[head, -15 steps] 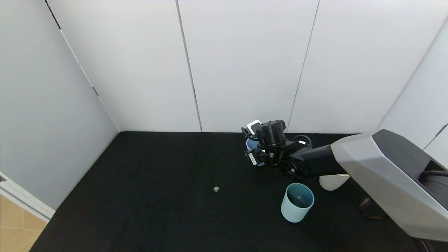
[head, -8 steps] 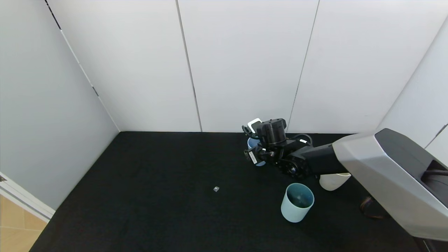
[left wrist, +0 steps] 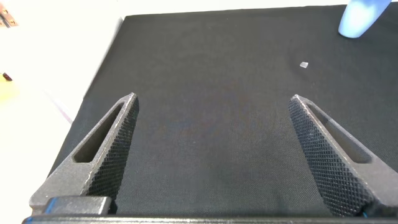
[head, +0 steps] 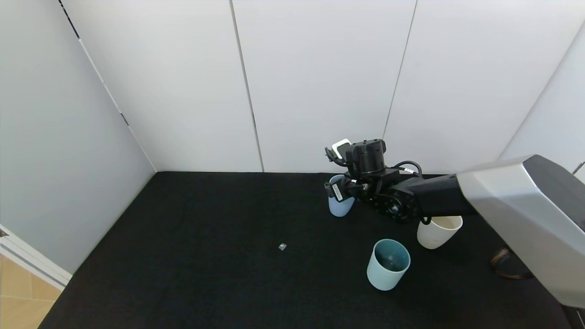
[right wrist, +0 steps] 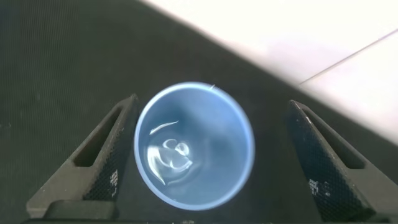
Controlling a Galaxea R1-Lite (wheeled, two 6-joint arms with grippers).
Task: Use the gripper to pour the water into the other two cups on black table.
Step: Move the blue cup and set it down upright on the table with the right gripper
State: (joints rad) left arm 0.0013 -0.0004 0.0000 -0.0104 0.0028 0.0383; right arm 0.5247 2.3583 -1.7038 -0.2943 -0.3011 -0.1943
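The light periwinkle-blue cup stands upright on the black table near the back wall. In the right wrist view the cup holds a little clear water. My right gripper hangs over this cup with its jaws open on either side of the rim, with a gap on one side. The cream cup and the mint-teal cup stand upright to the right front of it. My left gripper is open and empty over bare cloth, out of the head view.
A small grey piece lies mid-table; it also shows in the left wrist view. A brown ring-like loop hangs at the right, from my arm. White wall panels border the table at the back and sides.
My right arm has risen and shifted slightly right. The blue cup and the cream cup now show more fully. Only the blue cup has moved, slightly right.
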